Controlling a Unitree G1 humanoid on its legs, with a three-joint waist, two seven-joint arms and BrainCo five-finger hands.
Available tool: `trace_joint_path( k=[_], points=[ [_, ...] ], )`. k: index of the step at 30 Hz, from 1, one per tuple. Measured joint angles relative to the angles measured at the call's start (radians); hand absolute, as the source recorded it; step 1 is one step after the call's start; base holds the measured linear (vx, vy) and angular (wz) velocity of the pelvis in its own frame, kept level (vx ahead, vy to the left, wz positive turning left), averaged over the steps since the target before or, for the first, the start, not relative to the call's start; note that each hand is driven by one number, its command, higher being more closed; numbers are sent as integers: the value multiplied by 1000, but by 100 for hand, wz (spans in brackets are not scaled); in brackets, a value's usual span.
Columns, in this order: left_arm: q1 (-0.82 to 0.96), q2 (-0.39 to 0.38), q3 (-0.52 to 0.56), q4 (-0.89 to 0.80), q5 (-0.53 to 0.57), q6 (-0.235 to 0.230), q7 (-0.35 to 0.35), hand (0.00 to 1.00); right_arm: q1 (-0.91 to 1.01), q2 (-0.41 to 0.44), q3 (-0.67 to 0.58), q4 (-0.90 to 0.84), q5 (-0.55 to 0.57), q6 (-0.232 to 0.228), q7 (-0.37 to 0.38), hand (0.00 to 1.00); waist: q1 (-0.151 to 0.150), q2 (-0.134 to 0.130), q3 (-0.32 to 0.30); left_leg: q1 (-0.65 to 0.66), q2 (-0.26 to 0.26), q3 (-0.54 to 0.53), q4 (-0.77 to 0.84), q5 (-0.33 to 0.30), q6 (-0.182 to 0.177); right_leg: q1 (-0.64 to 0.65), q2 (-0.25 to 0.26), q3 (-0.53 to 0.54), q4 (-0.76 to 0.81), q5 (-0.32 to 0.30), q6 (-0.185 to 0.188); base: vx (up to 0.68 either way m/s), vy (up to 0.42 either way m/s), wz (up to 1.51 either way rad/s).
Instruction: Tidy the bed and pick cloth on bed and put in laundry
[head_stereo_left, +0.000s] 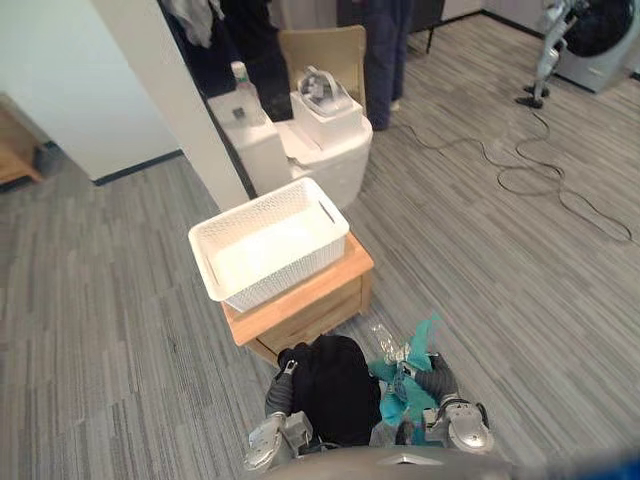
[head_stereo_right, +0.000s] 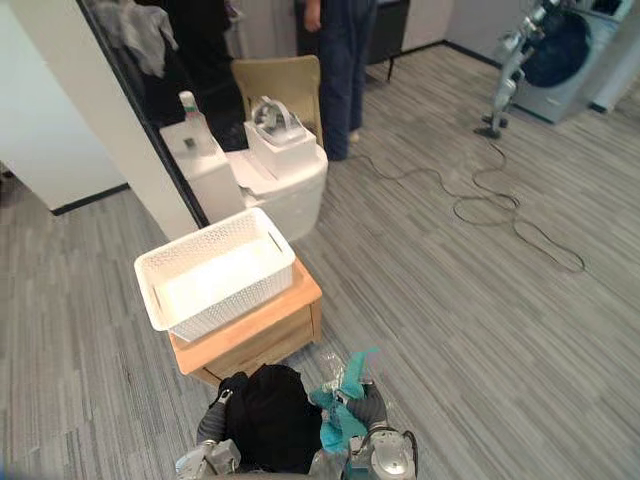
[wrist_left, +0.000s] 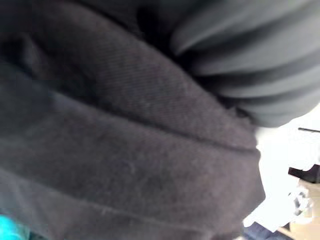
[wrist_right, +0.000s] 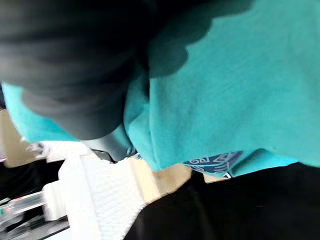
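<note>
Black crumpled cloth (head_stereo_left: 335, 390) over my left hand (head_stereo_left: 284, 388), teal printed cloth (head_stereo_left: 403, 398) over my right hand (head_stereo_left: 437, 378) — either grip: I cannot tell.

I note the black cloth (head_stereo_left: 335, 385): matt, fine twill weave; the teal cloth (head_stereo_left: 398, 398): soft, matt knit; the basket (head_stereo_left: 290, 278): white plastic, lattice-textured; the stand (head_stereo_left: 310, 305) beneath: pale matt wood.

The black cloth (head_stereo_left: 335, 388) is covering much of my left hand (head_stereo_left: 288, 364), and the teal cloth (head_stereo_left: 403, 392) is hiding my right hand's (head_stereo_left: 437, 378) grip.
</note>
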Motion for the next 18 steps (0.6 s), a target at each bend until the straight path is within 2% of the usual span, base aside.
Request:
trace_joint_path(
  k=[1,2,3,4,5,6,7,10,12,13,15,17,18],
  points=[
    [0,-1,0,0,0,0,0,100,-1,-1,-2,0,0,0,0,100,0,0,0,-2,0,4,0,-9,0,2,-1,-1,-1,-1,-1,304,0,25],
    [-1,-1,1,-10,1,0,-10,100,-10,-16,-18,1,2,3,-2,100,-2,4,0,-48,-26,56,-28,-106,-5,23,-23,-23,-10,-3,6,240,54,23],
    [-1,0,1,-14,2,0,-16,100,-17,-23,-28,1,2,3,-1,100,0,1,2,-85,-61,85,-83,-136,-8,35,-45,-43,-10,-9,23,246,66,30],
    [-3,0,-2,-16,4,0,-17,100,-19,-23,-36,2,2,4,-1,100,-2,1,2,-98,-89,102,-146,-132,-6,43,-53,-51,-10,-14,37,270,114,39],
    [4,-4,-16,-24,19,0,-22,100,-21,-37,-42,1,1,3,-1,100,-10,25,-4,-94,-152,153,-424,19,22,68,-49,-51,-10,-28,68,240,114,39],
    [6,-4,-20,-29,21,0,-26,100,-22,-42,-42,6,1,3,-1,100,-13,36,-2,-89,-156,195,-480,38,88,79,-38,-49,-10,-37,85,396,209,66],
    [0,5,-11,-30,21,2,-30,100,-27,-31,-42,30,1,12,-1,100,-21,11,-8,-48,-193,217,-526,27,126,99,-65,-49,-8,-57,108,324,172,51],
    [10,18,-4,-76,42,2,-35,100,-39,-12,-45,7,1,12,1,100,-14,-29,7,-40,-230,223,-549,11,150,106,-87,-19,-5,-36,123,292,130,28],
    [19,27,-3,-78,50,5,-35,100,-36,5,-48,5,1,12,5,100,-15,-35,10,2,-233,244,-561,-6,143,140,-83,6,2,1,131,280,107,16],
    [35,28,-4,-85,58,5,-36,100,-35,13,-45,7,1,12,8,100,-17,-34,10,45,-232,245,-587,-32,114,135,-83,12,74,3,131,255,94,10],
    [42,29,-10,-88,62,14,-40,100,-37,13,-42,6,1,11,10,100,-19,-33,6,78,-232,236,-614,-49,96,59,-102,18,278,5,131,168,48,3],
    [40,51,-18,-95,82,19,-45,100,-40,16,-46,5,-1,10,12,100,-45,-46,4,115,-257,203,-639,-69,86,-165,-176,83,721,87,181,229,40,30],
    [38,58,-22,-92,86,20,-43,100,-38,22,-45,6,-2,11,12,100,-58,-50,4,118,-258,194,-635,-71,89,-212,-185,101,807,62,172,250,10,64]
  ],
)
